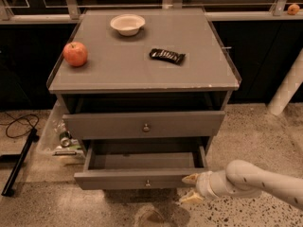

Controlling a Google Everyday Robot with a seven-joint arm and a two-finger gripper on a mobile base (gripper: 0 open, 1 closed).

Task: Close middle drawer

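The middle drawer point(142, 178) is the grey box with a small round knob below the top drawer point(144, 124). It stands partly pulled out, and its inside is empty. My gripper point(189, 188) is low at the right, at the right end of the drawer's front. Its two tan fingers are spread apart, and the upper fingertip point(191, 178) is against the drawer front. The lowest drawer is hidden under the middle one.
On the cabinet top point(118, 74) lie a red apple point(75, 54), a white bowl point(127, 23) and a dark snack bar point(166, 56). A plastic bag of clutter point(59, 136) and a black stand point(19, 162) sit left of the cabinet. A white post point(286, 91) stands at the right.
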